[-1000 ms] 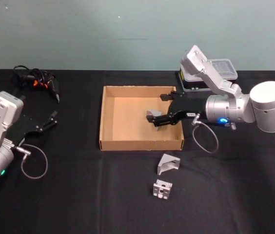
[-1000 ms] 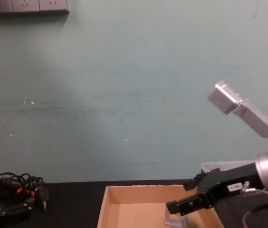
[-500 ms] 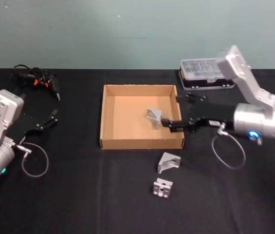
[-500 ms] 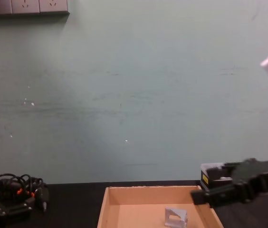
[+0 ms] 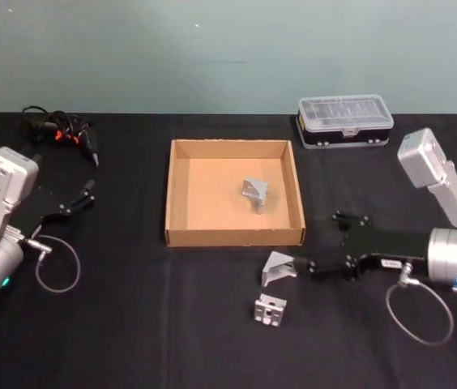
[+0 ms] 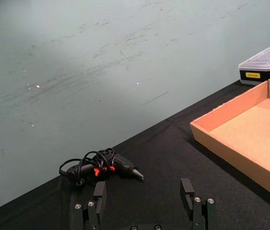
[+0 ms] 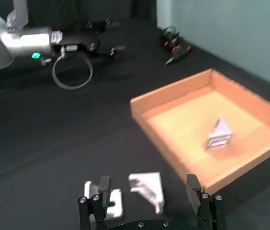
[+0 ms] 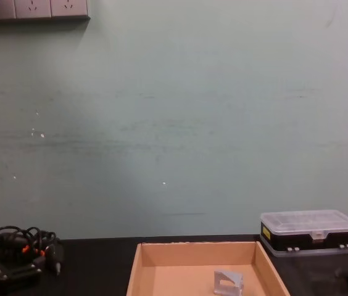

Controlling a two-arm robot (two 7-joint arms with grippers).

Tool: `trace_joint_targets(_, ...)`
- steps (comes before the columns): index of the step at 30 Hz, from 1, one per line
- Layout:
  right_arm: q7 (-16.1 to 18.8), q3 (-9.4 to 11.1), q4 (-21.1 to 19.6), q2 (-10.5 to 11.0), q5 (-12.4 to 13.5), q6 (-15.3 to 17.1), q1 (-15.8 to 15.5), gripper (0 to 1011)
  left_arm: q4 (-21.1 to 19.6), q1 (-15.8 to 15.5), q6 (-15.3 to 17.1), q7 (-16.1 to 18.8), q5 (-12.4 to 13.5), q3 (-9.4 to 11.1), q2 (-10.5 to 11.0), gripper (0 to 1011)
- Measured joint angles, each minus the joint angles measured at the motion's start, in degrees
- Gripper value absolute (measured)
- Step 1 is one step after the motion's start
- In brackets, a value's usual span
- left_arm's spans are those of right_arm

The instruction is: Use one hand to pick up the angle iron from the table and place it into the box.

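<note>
One silver angle iron (image 5: 255, 193) (image 8: 227, 282) (image 7: 219, 135) lies inside the tan cardboard box (image 5: 169, 191) (image 8: 142, 266) (image 7: 168, 98). A second angle iron (image 5: 279, 268) (image 7: 147, 189) lies on the black table (image 5: 131, 324) just in front of the box. My right gripper (image 5: 322, 241) (image 7: 148, 181) is open, low over the table, just right of that second piece. In the right wrist view that piece sits between the fingers (image 7: 191, 184) and slightly ahead of them, untouched. My left gripper (image 5: 83, 199) (image 6: 143, 187) rests open at the far left.
A small silver block (image 5: 270, 312) (image 7: 112, 200) lies in front of the loose angle iron. A black case with a clear lid (image 5: 344, 121) (image 8: 310, 230) stands behind the box on the right. A cable bundle with a tool (image 5: 62, 134) (image 6: 99, 165) lies at the back left.
My right gripper let go of the angle iron inside the box. It then drew back out and came forward to the table beside the second angle iron. The left arm stayed put.
</note>
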Motion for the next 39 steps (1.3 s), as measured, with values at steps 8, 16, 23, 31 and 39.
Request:
trace_joint_targets(8,1.82,-2.58,1.59,0.67,0.48,0.89,0.6,1004,0.0,0.0,0.0,0.0,0.0,0.0,0.0,1011)
trace_joint_targets(16,1.82,-4.82,4.09,0.11,-0.67,0.43,2.22,1004,0.0,0.0,0.0,0.0,0.0,0.0,0.0,1011)
trace_joint_targets(23,1.36,-6.25,5.8,-0.42,-2.4,0.19,3.12,1004,0.0,0.0,0.0,0.0,0.0,0.0,0.0,1011)
trace_joint_targets(31,1.17,-6.78,6.4,-1.02,-3.26,-0.11,3.44,1004,0.0,0.0,0.0,0.0,0.0,0.0,0.0,1011)
trace_joint_targets(39,0.68,-7.01,6.73,-1.84,-3.8,0.02,3.8,1004,0.0,0.0,0.0,0.0,0.0,0.0,0.0,1011)
